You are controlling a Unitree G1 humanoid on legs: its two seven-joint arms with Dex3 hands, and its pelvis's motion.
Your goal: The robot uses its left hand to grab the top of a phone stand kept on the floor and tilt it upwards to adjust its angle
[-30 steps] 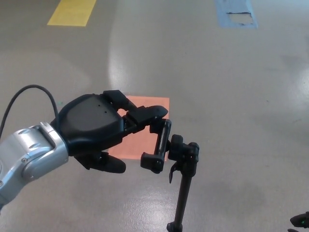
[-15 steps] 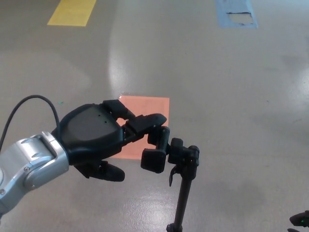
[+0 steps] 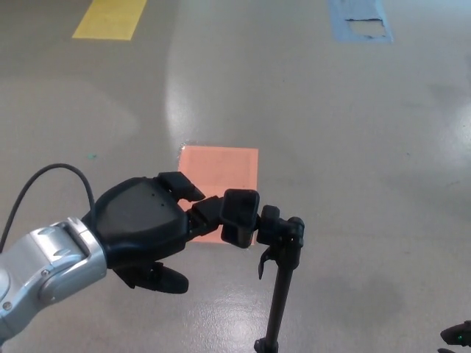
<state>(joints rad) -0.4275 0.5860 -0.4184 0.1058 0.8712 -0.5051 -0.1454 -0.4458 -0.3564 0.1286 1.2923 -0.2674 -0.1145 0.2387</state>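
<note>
The left hand [image 3: 143, 228] reaches in from the left, its fingers [image 3: 210, 211] pinching the clamp head at the top of the phone stand [image 3: 281, 272] — a black pole standing on the grey floor [image 3: 353, 147]. An orange square [image 3: 221, 184] marks the floor just behind the hand.

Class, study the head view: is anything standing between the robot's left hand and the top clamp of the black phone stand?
Nothing visible does. The left hand already has its fingers on the black clamp piece atop the thin black phone stand. The orange floor patch lies flat beneath, no obstacle.
</note>
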